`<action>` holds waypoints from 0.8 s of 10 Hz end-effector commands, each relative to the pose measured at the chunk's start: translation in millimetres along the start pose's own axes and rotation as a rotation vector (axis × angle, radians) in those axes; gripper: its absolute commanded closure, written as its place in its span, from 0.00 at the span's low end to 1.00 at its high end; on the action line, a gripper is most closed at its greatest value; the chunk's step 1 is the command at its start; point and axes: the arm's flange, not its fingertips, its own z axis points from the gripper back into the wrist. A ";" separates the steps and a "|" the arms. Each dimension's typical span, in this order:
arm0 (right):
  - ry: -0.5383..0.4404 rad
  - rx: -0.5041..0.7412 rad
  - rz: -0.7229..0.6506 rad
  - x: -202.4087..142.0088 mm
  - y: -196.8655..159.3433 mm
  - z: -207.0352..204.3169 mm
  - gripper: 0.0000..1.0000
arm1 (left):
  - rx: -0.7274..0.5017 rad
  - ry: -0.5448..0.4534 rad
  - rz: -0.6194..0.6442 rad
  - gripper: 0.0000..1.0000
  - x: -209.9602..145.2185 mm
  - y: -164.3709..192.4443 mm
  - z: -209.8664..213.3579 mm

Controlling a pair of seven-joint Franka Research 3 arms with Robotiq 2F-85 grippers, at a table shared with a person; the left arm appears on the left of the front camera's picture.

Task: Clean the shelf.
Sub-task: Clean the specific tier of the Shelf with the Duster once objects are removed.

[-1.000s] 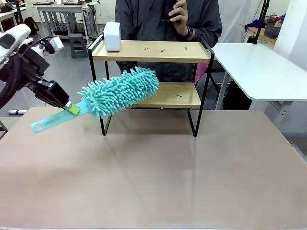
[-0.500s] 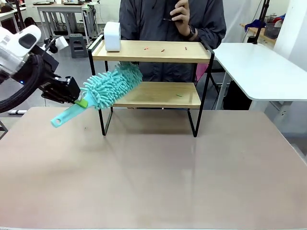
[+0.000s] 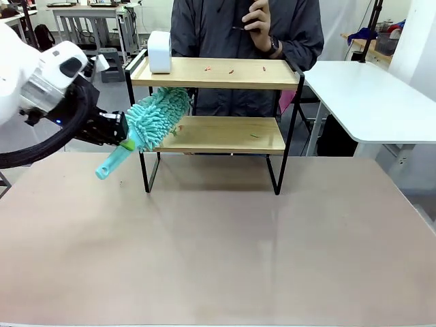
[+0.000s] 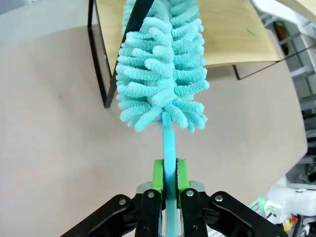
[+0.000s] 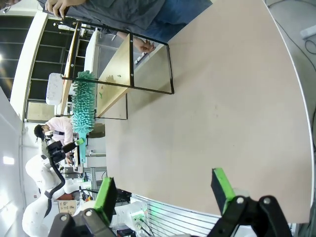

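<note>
- Teal plastic handle [image 3: 109, 165] of a fluffy teal chenille duster [image 3: 155, 117] sits clamped between the green pads of the left gripper [image 3: 126, 142]. In the left wrist view the jaws pinch the thin stem just below the fluffy head.
- White left arm [image 3: 48, 75] reaches in from the left side. Its wrist is tipped so the duster slants up to the right, handle end low over the tan table [image 3: 218, 238].
- Duster head pokes into the left end of the two-tier wooden shelf with a thin black frame [image 3: 218, 82], between the boards and beside the front corner post. I cannot tell whether it touches the lower board [image 3: 225, 133].
- Shelf stands at the far middle of the table, just in front of a standing person.
- Its top board carries a white rounded box [image 3: 159, 51] at the left end and small red crumbs [image 3: 231, 70] along the middle. A small green scrap [image 3: 254, 135] lies on the lower board, toward the right.
- Sweeping the lower board looks like the step in hand. It would go best with the duster laid flatter on the wood and drawn along to the scrap, clear of the post.
- Person's hand [image 3: 255, 17] is raised at the chest, well apart from the shelf.
- Right gripper [image 5: 164, 192] hangs near the table's edge with jaws wide apart, holding nothing, far from the shelf.
</note>
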 end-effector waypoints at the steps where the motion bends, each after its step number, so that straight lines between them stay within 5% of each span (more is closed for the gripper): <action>1: -0.012 0.019 0.022 2.3 0.6 0.5 0.00 | 0.085 -0.002 0.016 0.88 4.3 -11.6 -7.4; 8: -0.012 0.019 0.022 2.3 0.6 0.5 0.00 | 0.049 0.095 -0.038 0.88 16.0 -27.8 -25.3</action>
